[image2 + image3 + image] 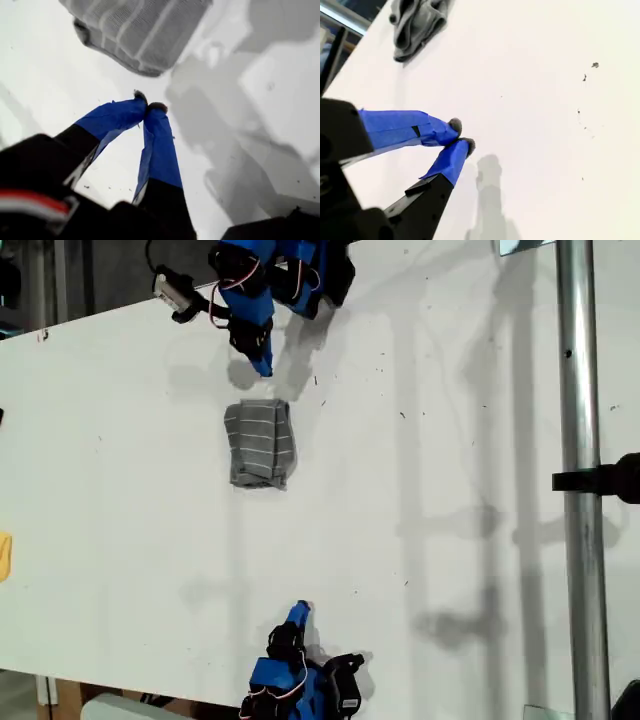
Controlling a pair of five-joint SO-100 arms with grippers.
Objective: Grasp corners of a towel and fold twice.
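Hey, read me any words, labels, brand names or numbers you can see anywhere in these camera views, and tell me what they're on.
No readable text in any view.
The towel carries only pale stripes, no label showing.
My first gripper and my second gripper are wrapped in plain blue tape with no print.
The table shows only dark specks.
The yellow object at the exterior view's left edge is cut off; no markings can be made out.

1. The towel [259,444] is grey with thin pale stripes, folded into a small, thick rectangle.
2. It lies flat on the table, left of centre in the exterior view.
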